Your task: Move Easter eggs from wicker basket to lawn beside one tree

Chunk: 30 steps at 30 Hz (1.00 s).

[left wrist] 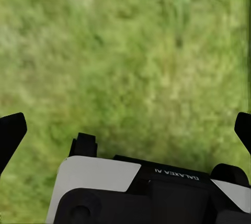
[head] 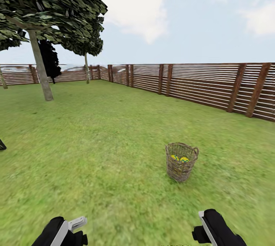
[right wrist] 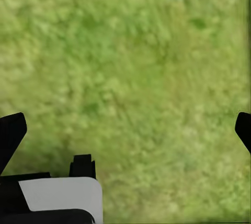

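The wicker basket (head: 181,166) stands upright on the lawn (head: 103,143), ahead and a little right of centre. Two yellow Easter eggs (head: 175,157) (head: 184,159) show inside, below its rim; the weave hides whatever lies deeper inside. A tree (head: 41,71) with a pale trunk rises at the far left, well away from the basket. My left arm (head: 61,231) and right arm (head: 215,227) sit low at the near edge, short of the basket. Over bare grass, the left gripper (left wrist: 128,130) is open and holds nothing. The right gripper (right wrist: 128,130) is likewise open above grass.
A brown slat fence (head: 198,85) runs along the back and right side. Near the fence corner stands a second thin tree (head: 87,71), with a dark bush (head: 49,60) behind the near trunk. Something dark (head: 2,144) pokes in at the left edge. Grass stretches between me and the trees.
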Motion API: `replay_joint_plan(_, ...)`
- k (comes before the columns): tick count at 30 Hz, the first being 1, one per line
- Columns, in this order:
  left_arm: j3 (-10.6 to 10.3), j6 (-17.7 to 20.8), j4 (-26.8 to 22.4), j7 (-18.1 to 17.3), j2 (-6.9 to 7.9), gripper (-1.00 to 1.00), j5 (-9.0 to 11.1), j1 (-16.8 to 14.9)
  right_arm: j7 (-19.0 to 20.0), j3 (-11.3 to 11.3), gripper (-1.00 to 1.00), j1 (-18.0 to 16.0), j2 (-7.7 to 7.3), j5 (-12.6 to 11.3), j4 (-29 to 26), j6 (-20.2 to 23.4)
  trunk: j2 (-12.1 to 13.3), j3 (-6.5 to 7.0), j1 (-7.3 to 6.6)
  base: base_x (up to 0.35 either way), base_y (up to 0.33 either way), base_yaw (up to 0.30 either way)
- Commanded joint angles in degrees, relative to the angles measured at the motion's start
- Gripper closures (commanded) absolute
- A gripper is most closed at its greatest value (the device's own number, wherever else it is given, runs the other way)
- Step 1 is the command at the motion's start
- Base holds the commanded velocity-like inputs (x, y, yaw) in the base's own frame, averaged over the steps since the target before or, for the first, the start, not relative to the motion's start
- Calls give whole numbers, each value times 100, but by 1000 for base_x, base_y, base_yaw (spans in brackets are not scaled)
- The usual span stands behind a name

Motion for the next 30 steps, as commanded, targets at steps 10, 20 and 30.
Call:
replay_joint_plan(10, 4, 24, -10, 51, -42, -100, 62, -1, 20, 2, -100, -5, -1, 44, -3, 25, -4, 29, 0, 0, 0, -289)
replay_joint_plan(20, 4, 24, -10, 51, -87, -100, 61, -1, 20, -5, -100, -4, -8, 44, -3, 25, -4, 64, 0, 0, 0, -289)
replay_joint_plan(30, 4, 24, -9, 51, -88, -100, 61, -1, 20, -13, -100, -5, -16, 44, -2, 25, -4, 101, 0, 0, 0, -284)
